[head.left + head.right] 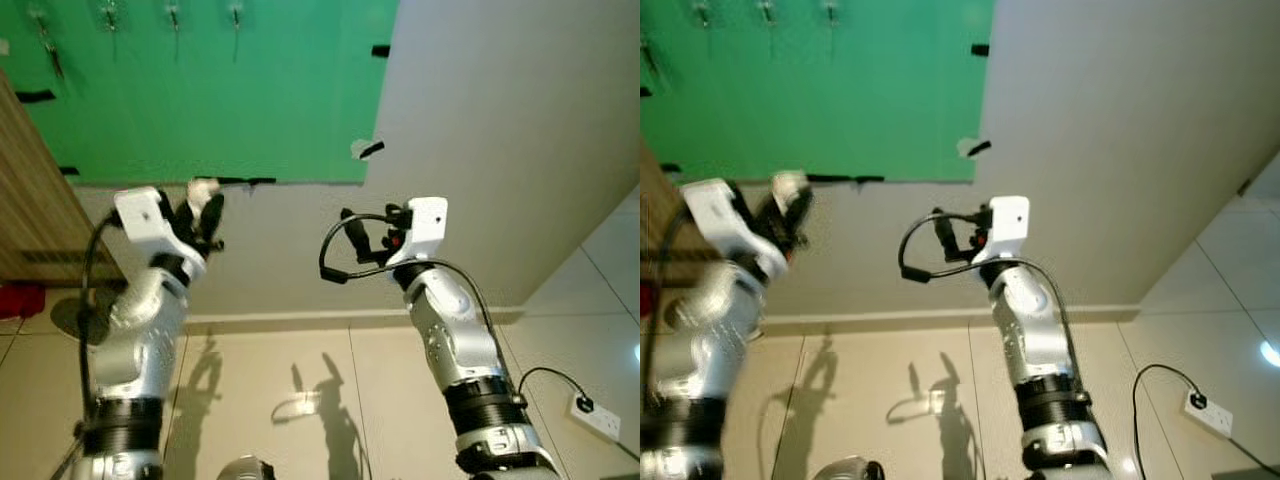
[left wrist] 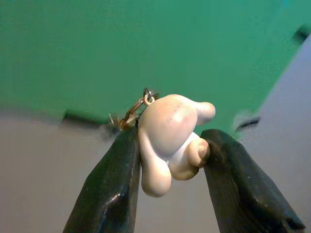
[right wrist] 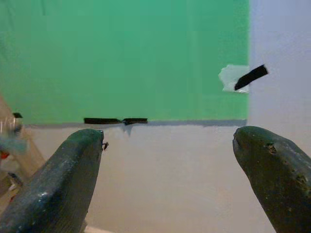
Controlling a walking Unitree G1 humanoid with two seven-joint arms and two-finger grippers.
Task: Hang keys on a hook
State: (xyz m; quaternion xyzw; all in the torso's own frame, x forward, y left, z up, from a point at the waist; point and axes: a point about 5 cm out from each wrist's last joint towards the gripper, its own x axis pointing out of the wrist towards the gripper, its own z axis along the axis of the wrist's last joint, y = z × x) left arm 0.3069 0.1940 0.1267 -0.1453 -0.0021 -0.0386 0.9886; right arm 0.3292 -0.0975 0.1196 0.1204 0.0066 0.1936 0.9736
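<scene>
Up near the lower edge of the green board (image 1: 200, 90), the left pincer (image 2: 167, 160) is clamped on the keys' cream-white charm (image 2: 170, 136), its small metal ring (image 2: 138, 104) poking out above the fingers. Hooks (image 1: 173, 17) line the board's top edge, well apart from the charm; the right pincer (image 3: 167, 150) is raised beside it with fingers spread wide, holding nothing

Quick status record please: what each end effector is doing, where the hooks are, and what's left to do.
left end effector: shut on a white keychain charm with a metal ring, raised before the green board
right end effector: open, holding nothing, raised toward the wall
hooks: row along the top of the green board, above the left end effector
remaining: charm not yet on a hook
</scene>
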